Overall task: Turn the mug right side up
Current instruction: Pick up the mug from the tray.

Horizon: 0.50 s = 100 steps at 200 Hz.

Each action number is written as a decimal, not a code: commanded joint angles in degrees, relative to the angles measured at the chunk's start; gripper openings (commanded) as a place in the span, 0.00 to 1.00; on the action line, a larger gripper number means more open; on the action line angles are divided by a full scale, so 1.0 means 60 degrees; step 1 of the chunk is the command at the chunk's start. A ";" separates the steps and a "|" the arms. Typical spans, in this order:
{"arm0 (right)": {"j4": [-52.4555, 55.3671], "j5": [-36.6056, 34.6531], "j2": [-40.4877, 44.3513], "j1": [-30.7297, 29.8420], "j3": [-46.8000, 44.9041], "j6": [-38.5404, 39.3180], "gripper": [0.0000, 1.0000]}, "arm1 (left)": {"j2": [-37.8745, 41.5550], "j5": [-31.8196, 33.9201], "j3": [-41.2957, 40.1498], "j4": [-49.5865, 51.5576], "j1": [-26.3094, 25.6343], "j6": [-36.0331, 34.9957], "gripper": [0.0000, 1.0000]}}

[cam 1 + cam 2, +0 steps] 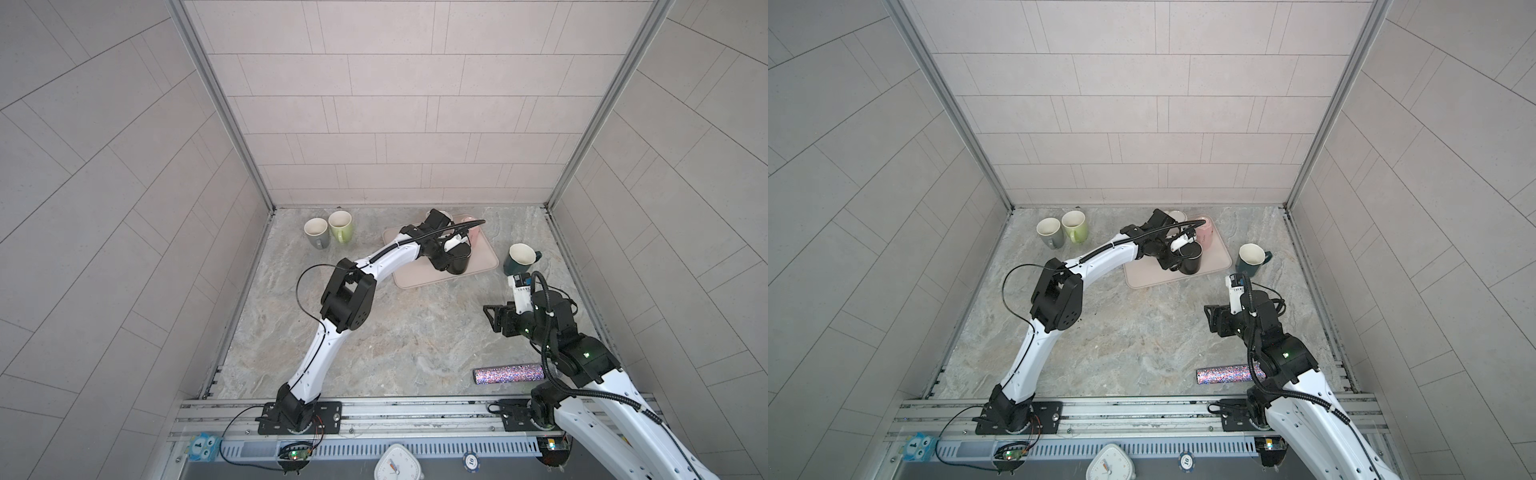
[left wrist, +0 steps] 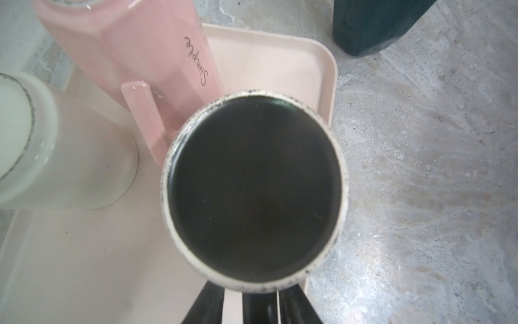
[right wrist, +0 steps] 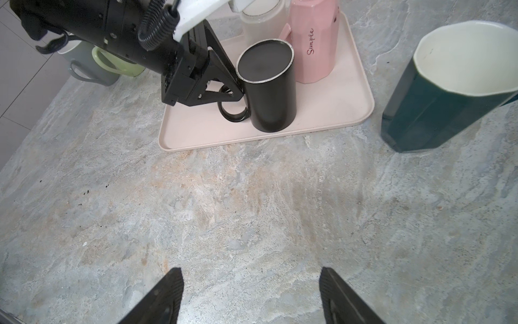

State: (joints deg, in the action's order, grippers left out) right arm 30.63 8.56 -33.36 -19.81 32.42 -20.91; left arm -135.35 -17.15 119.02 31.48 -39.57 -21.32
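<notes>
At the middle of the near edge of the pale pink rectangular tray (image 3: 336,117): black cylindrical mug (image 3: 269,92), upside down, dark base up inside a speckled cream ring. Right wrist view only: its loop handle, low by the tray. Left wrist view only: left gripper (image 2: 251,311) narrow, jaws astride that handle, slivers of tray between. Also on the tray: 1 pink faceted mug (image 3: 314,42), 1 cream mug (image 2: 28,140). Over the marbled tabletop (image 3: 252,196), right gripper (image 3: 252,294) wide.
</notes>
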 commanded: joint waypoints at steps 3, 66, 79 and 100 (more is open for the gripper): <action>0.0051 -0.0137 0.0077 0.0050 -0.0062 -0.0075 0.77 | -0.0144 0.0148 0.0246 -0.0012 -0.0067 0.0096 0.35; 0.0022 -0.0159 0.0081 0.0050 -0.0086 -0.0090 0.77 | -0.0216 0.0272 0.0246 -0.0194 -0.0070 0.0243 0.19; 0.0010 -0.0158 0.0069 0.0050 -0.0087 -0.0090 0.77 | -0.0219 0.0337 0.0246 -0.0208 -0.0089 0.0242 0.10; -0.0019 -0.0112 0.0074 0.0050 -0.0125 -0.0113 0.77 | -0.0205 0.0379 0.0206 -0.0237 -0.0085 0.0279 0.00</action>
State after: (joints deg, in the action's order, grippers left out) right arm 30.63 8.54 -33.36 -19.81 32.36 -21.06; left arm -135.37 -15.46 119.02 31.05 -39.79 -20.01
